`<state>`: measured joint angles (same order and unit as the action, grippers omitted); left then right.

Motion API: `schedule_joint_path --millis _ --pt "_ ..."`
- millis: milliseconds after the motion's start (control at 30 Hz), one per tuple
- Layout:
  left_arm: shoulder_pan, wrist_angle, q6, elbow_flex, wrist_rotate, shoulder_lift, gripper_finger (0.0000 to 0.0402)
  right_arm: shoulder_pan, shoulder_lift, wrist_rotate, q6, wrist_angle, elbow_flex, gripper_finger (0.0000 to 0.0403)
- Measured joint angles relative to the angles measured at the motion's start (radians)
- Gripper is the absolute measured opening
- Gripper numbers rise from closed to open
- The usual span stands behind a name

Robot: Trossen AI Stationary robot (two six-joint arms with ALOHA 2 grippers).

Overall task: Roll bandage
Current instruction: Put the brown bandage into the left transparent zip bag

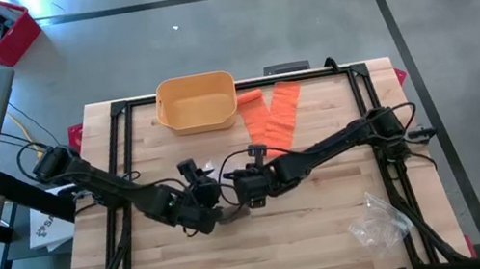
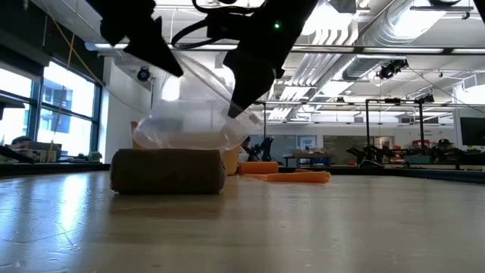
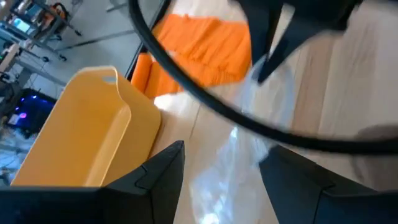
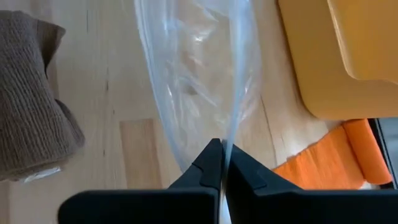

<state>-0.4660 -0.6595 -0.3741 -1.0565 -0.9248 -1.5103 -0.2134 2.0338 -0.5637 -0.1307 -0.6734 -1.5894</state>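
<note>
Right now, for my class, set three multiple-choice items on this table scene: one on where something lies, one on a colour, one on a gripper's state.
1. Where does the brown bandage roll lie?
A. On the wooden table
B. Inside the yellow bin
C. On the floor

2. What colour is the unrolled bandage strip beside the yellow bin?
A. Blue
B. Orange
C. White

3. What is the right gripper doing?
A. Standing open over the bin
B. Shut on the brown roll
C. Shut on the clear plastic bag

Answers:
1 A: the low view shows the roll resting on the tabletop.
2 B: the high view shows an orange strip next to the bin.
3 C: the right wrist view shows its fingers pinched together on the clear film, while the left gripper stands open close by.
</note>
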Motion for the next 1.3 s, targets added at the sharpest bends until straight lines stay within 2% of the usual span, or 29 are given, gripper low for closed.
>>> schedule_joint_path --millis 267,367,533,833,1067,1300 --pt "0.004 0.098 0.122 0.000 0.081 0.115 0.0196 0.008 0.000 0.018 0.017 0.012 0.000 0.0000" --pt "0.032 0.098 0.154 0.000 0.143 0.129 0.0196 0.009 0.000 0.017 0.020 0.026 0.000 0.0000" --pt "0.075 0.105 0.177 0.000 0.230 0.115 0.0196 0.007 0.001 0.017 0.022 0.028 0.000 0.0000" --pt "0.136 0.087 0.184 0.000 0.220 0.039 0.0189 -0.005 0.001 0.013 0.039 0.056 0.000 0.0000" --pt "0.143 0.061 0.131 0.047 0.219 -0.003 0.0179 -0.023 0.001 0.013 0.042 0.058 0.000 0.0000" --pt "0.051 0.005 -0.070 0.158 0.222 0.040 0.0179 -0.038 0.001 0.014 0.035 0.067 0.000 0.0000"
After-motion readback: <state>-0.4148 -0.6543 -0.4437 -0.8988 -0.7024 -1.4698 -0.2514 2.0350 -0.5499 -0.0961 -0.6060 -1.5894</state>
